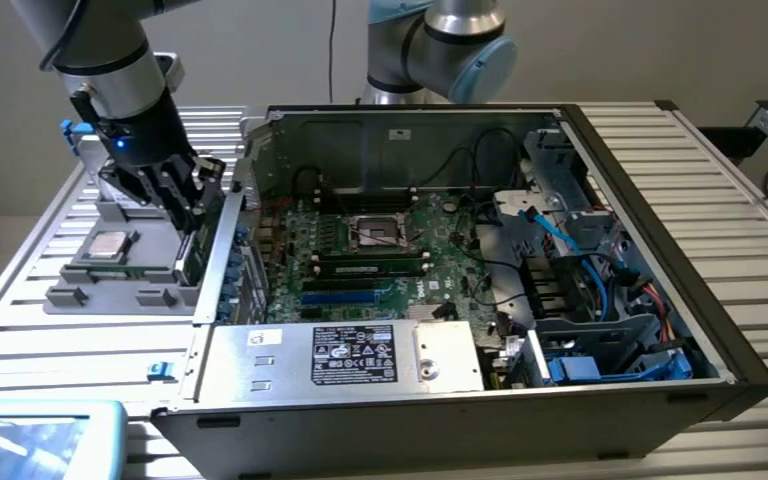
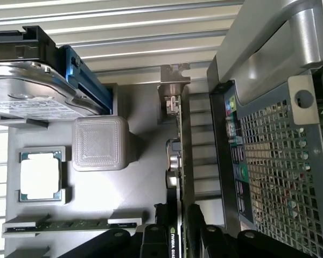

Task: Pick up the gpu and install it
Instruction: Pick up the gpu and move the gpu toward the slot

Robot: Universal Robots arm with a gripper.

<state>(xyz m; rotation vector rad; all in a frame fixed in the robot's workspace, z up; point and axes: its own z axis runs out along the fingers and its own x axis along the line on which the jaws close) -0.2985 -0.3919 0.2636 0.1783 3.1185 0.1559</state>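
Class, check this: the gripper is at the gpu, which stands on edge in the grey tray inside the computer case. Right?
No. The grey tray lies outside the computer case, beside it, as the exterior view shows. The gripper is at the gpu, which stands on edge in that tray.

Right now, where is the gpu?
At the exterior view's left, the gpu stands on edge in the gray holder, between the CPU and the computer case, under the gripper.
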